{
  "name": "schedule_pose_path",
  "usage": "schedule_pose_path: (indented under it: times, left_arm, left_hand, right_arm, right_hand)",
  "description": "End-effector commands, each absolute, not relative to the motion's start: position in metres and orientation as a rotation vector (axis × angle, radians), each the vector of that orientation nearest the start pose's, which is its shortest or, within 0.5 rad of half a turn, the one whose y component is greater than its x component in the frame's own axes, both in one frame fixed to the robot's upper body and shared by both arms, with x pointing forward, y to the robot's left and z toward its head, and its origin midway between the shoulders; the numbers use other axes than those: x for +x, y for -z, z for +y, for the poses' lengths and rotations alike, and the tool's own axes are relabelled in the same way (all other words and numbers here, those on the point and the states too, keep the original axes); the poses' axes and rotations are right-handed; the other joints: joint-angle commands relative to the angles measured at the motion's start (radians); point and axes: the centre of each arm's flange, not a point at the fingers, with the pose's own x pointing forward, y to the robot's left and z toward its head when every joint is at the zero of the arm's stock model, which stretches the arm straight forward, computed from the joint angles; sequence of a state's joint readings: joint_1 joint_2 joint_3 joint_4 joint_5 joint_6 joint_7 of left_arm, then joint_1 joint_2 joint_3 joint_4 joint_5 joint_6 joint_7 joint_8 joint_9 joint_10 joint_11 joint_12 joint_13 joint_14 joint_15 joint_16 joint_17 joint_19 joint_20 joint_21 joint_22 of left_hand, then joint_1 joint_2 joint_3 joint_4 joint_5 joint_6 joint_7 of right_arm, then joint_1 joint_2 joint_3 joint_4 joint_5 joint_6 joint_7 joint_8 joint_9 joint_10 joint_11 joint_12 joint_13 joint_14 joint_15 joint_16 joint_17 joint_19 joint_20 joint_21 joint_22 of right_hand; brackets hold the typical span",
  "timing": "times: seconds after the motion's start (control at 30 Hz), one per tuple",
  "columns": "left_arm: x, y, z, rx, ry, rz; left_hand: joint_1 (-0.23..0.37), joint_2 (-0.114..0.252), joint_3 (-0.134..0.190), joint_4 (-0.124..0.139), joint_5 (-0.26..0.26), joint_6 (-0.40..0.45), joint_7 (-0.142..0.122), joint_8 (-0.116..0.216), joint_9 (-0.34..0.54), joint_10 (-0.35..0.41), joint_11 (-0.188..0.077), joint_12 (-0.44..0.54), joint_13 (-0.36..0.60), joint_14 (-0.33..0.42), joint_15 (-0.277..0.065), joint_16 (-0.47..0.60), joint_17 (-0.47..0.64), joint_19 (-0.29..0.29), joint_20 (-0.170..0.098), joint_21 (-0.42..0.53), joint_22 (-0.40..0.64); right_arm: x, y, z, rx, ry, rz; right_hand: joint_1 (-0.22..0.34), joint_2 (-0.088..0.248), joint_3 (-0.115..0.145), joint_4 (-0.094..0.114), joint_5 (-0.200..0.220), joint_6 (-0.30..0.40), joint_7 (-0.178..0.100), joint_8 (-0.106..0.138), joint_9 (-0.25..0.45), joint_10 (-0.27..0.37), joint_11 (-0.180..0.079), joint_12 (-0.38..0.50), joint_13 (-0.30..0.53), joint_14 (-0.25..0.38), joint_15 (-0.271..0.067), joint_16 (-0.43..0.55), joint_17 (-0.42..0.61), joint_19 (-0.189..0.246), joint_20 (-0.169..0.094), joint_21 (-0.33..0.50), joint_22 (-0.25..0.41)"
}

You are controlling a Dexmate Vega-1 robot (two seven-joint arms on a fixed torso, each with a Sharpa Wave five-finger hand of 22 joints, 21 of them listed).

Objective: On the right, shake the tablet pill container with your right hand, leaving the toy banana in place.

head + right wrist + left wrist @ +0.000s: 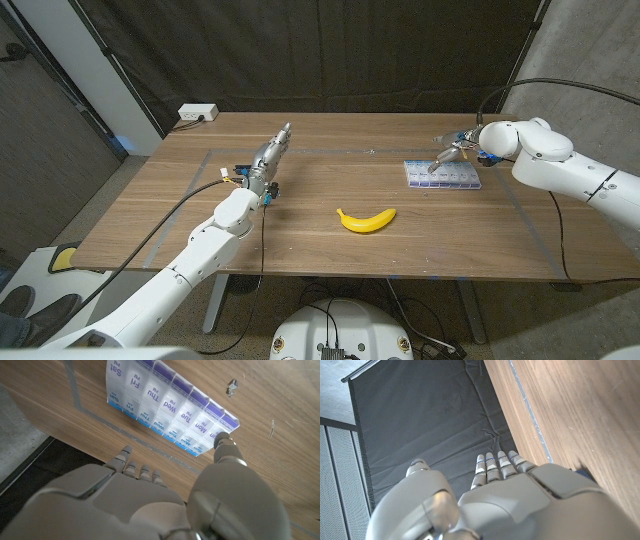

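The tablet pill container (441, 176) is a flat clear tray of day-labelled boxes with purple and blue edges, lying on the right of the table. My right hand (455, 152) hovers at its far edge and holds nothing. In the right wrist view the container (167, 407) lies just beyond the hand (165, 500); the fingertips (137, 467) stop short of it and the thumb tip (223, 441) sits at its Sun end. The yellow toy banana (366, 220) lies mid-table, apart from both hands. My left hand (270, 162) is raised over the left side, fingers straight, empty.
A white power strip (197, 114) sits at the back left corner. Faint tape lines (210, 165) mark a rectangle on the wooden table (320, 250). A black curtain hangs behind. A small metal bit (231, 387) lies on the wood past the container.
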State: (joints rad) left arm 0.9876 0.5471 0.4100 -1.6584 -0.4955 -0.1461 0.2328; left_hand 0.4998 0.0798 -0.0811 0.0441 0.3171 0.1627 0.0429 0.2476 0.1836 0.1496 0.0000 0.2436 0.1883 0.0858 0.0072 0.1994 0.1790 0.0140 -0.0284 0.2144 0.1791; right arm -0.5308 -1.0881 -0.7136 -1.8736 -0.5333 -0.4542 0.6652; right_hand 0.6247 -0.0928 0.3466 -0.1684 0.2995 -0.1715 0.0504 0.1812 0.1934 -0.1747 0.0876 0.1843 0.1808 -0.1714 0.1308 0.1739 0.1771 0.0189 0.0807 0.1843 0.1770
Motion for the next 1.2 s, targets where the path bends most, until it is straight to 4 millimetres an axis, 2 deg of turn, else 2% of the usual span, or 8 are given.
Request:
schedule_pose_path:
  times: [0.03, 0.27, 0.47, 1.2]
  left_arm:
    - [0.596, 0.041, 0.224, 0.043, 0.159, -0.581]
    - [0.596, 0.042, 0.222, 0.041, 0.158, -0.576]
    - [0.595, 0.043, 0.221, 0.041, 0.158, -0.573]
    - [0.597, 0.043, 0.215, 0.048, 0.163, -0.562]
  left_hand:
    - [0.002, 0.009, -0.005, 0.002, -0.001, 0.009, -0.003, -0.003, 0.006, 0.012, -0.002, -0.005, 0.005, 0.009, -0.002, 0.000, 0.004, -0.004, 0.002, -0.003, 0.003]
    - [0.003, 0.010, -0.005, 0.002, -0.002, 0.009, -0.003, -0.004, 0.006, 0.012, -0.001, -0.007, 0.005, 0.009, -0.001, -0.001, 0.004, -0.004, 0.003, -0.004, 0.003]
    - [0.003, 0.012, -0.006, 0.003, -0.004, 0.010, -0.003, -0.006, 0.006, 0.013, -0.002, -0.008, 0.005, 0.009, -0.001, -0.002, 0.004, -0.006, 0.006, -0.005, 0.003]
    - [0.005, 0.015, -0.008, 0.004, -0.008, 0.013, -0.004, -0.010, 0.006, 0.014, -0.001, -0.012, 0.005, 0.009, 0.004, -0.003, 0.004, -0.009, 0.013, -0.007, 0.003]
  right_arm:
    - [0.598, -0.068, -0.316, -1.821, -0.173, 0.121]
    - [0.603, -0.069, -0.314, -1.875, -0.201, 0.176]
    - [0.605, -0.068, -0.313, -1.895, -0.212, 0.192]
    - [0.620, -0.050, -0.319, -1.936, -0.155, 0.176]
  right_hand:
    - [0.022, -0.003, 0.002, 0.001, 0.010, -0.097, 0.005, 0.003, 0.001, -0.050, 0.013, 0.001, 0.004, -0.042, 0.013, 0.007, 0.002, 0.007, 0.014, 0.007, 0.001]
    - [0.049, -0.008, -0.001, 0.004, 0.026, -0.149, 0.033, -0.003, 0.002, -0.087, 0.047, -0.002, 0.005, -0.043, 0.028, 0.008, 0.002, 0.015, 0.027, 0.011, 0.001]
    - [0.058, -0.010, -0.003, 0.006, 0.031, -0.166, 0.038, -0.004, 0.002, -0.101, 0.059, -0.003, 0.005, -0.046, 0.033, 0.007, 0.002, 0.018, 0.030, 0.012, 0.001]
    - [0.074, -0.012, -0.010, 0.011, 0.041, -0.191, 0.031, 0.001, 0.003, -0.130, 0.057, -0.001, 0.006, -0.050, 0.026, 0.008, 0.002, 0.035, 0.025, 0.016, 0.001]
